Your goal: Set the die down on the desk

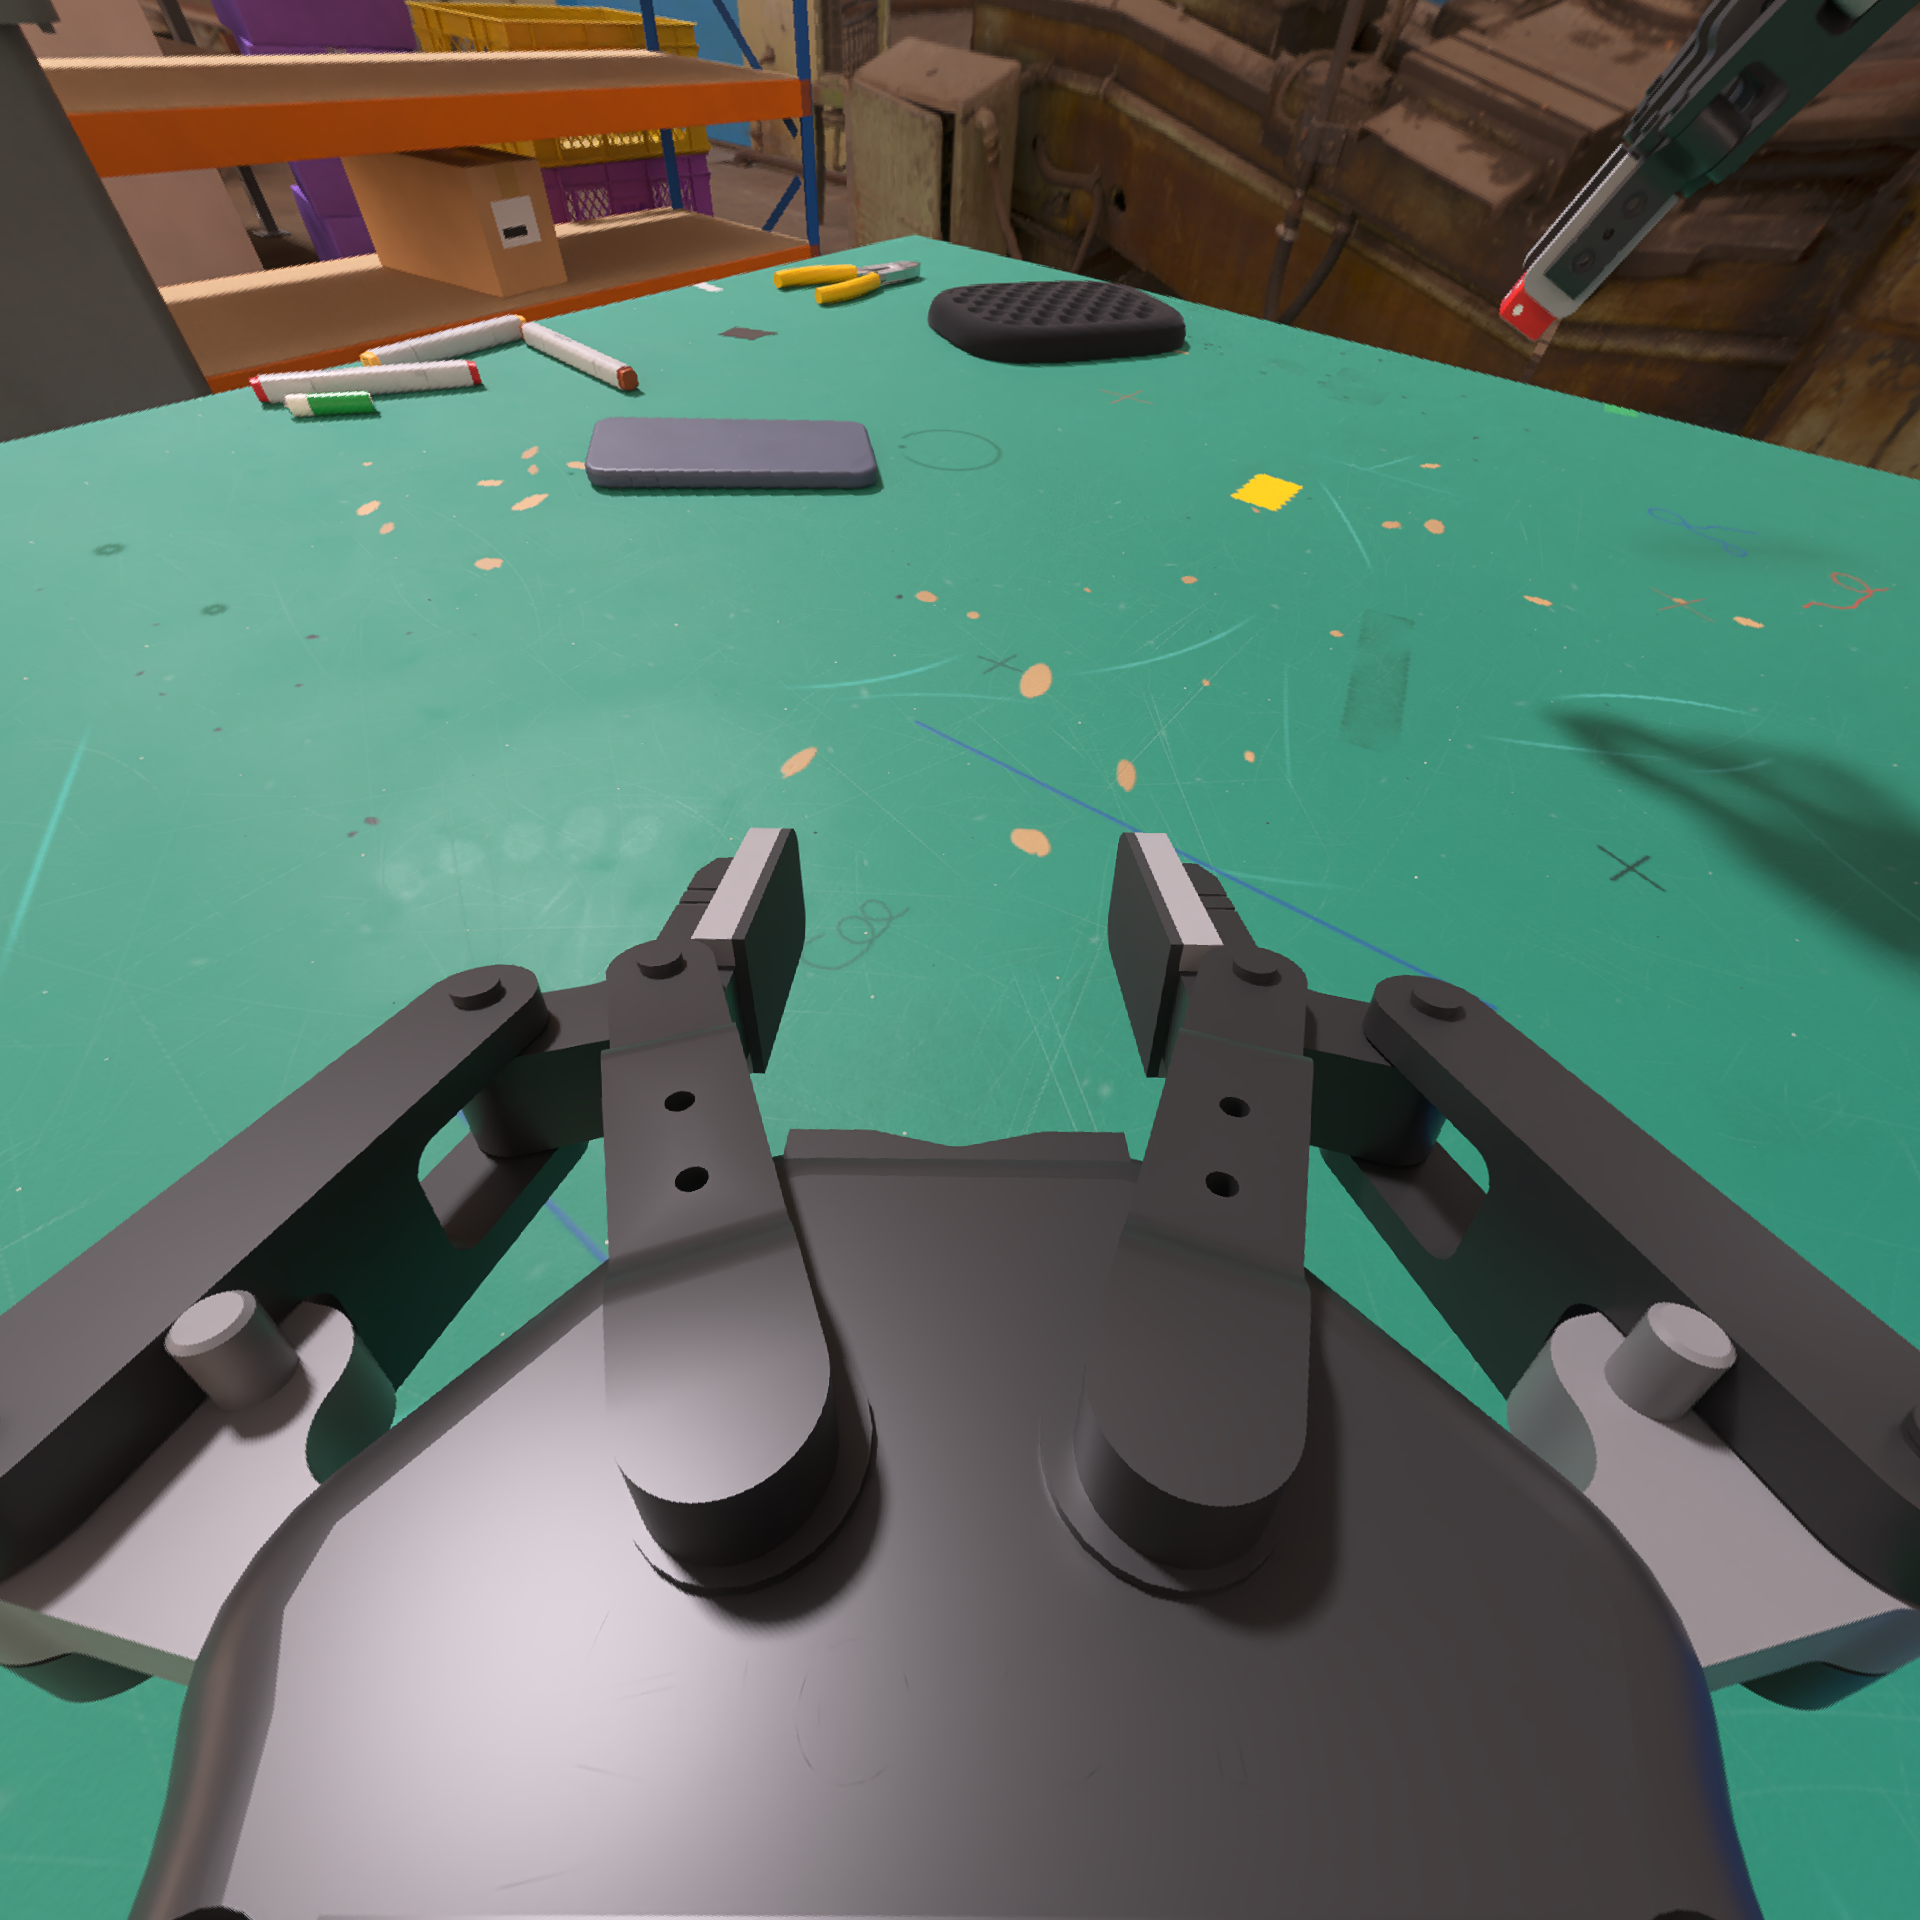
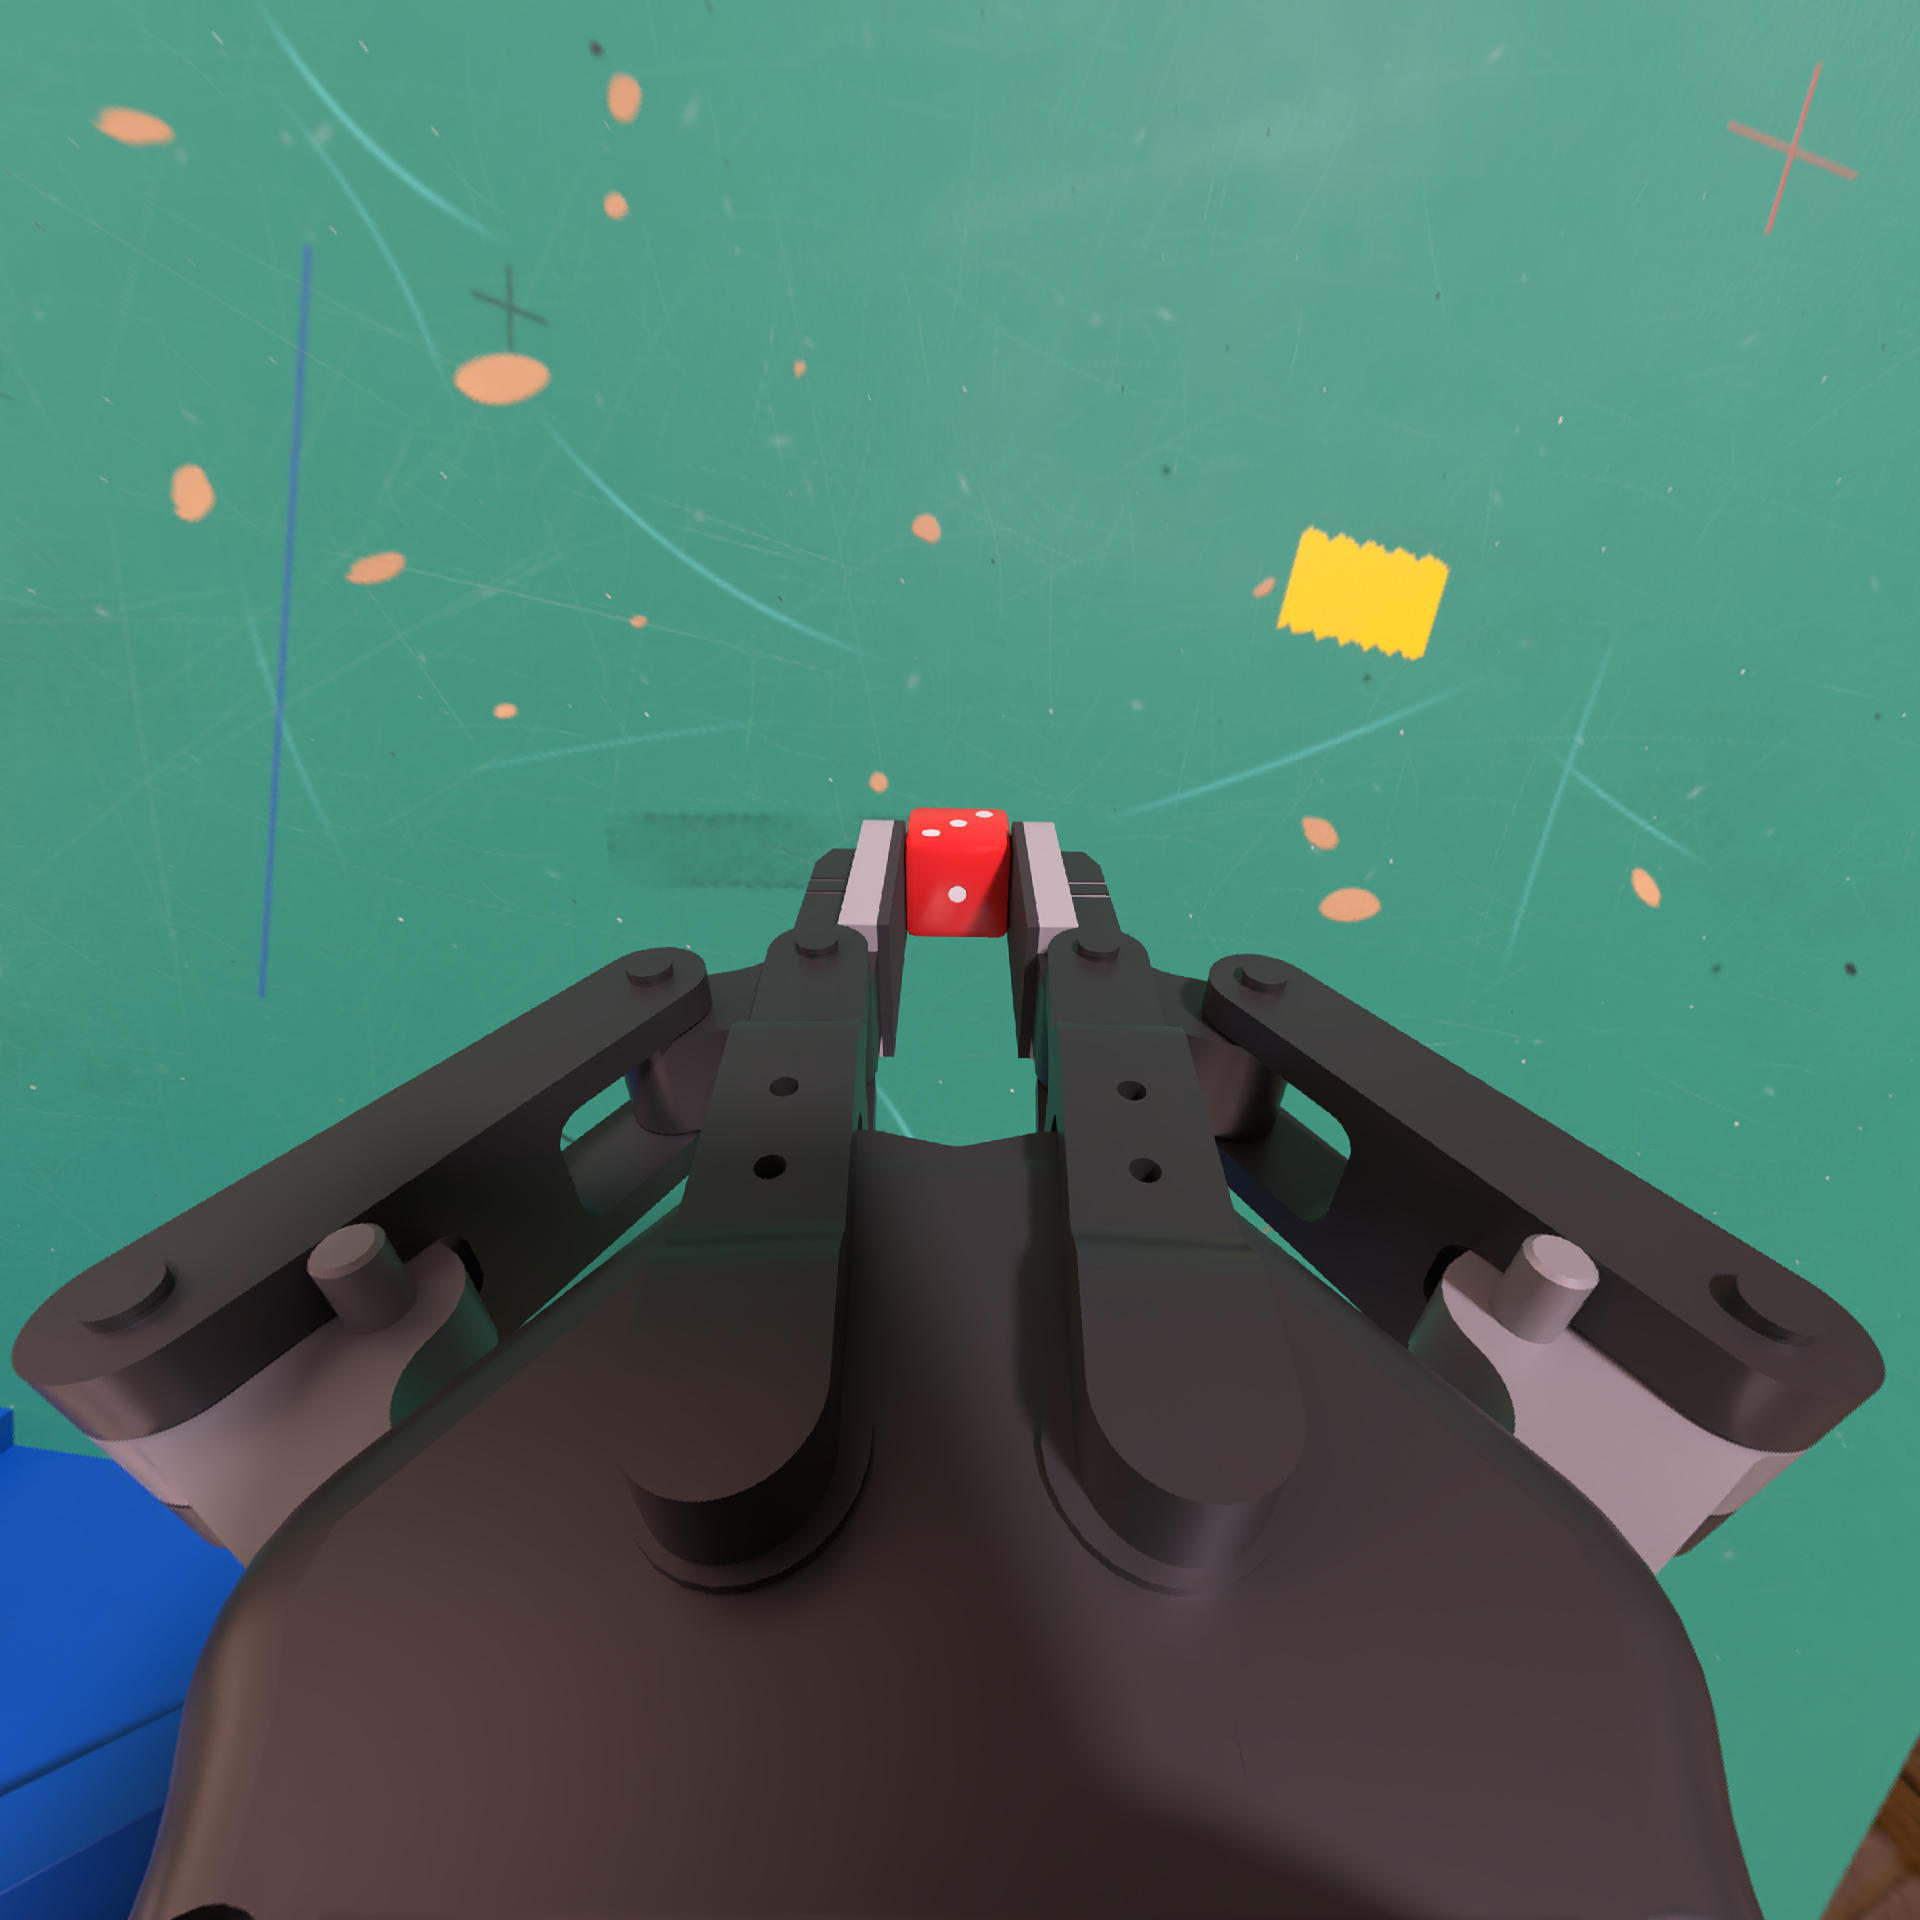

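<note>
Red die (image 2: 957,873) clamped between right hand (image 2: 957,883) fingertips above green desk (image 2: 1143,364); left hand (image 1: 956,904) wide, empty.

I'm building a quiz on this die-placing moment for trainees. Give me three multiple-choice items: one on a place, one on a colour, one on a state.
1. Where is the die?
A. on the grey phone
B. between the right gripper's fingers
C. beside the markers

2. What colour is the desk?
A. green
B. white
C. brown

3. How is the left gripper?
A. shut on the die
B. shut on a marker
C. open and empty

Key: 1 B, the right gripper pinches the red cube above the desk. 2 A, both views show a green surface. 3 C, its fingers stand apart with only desk between.
</note>
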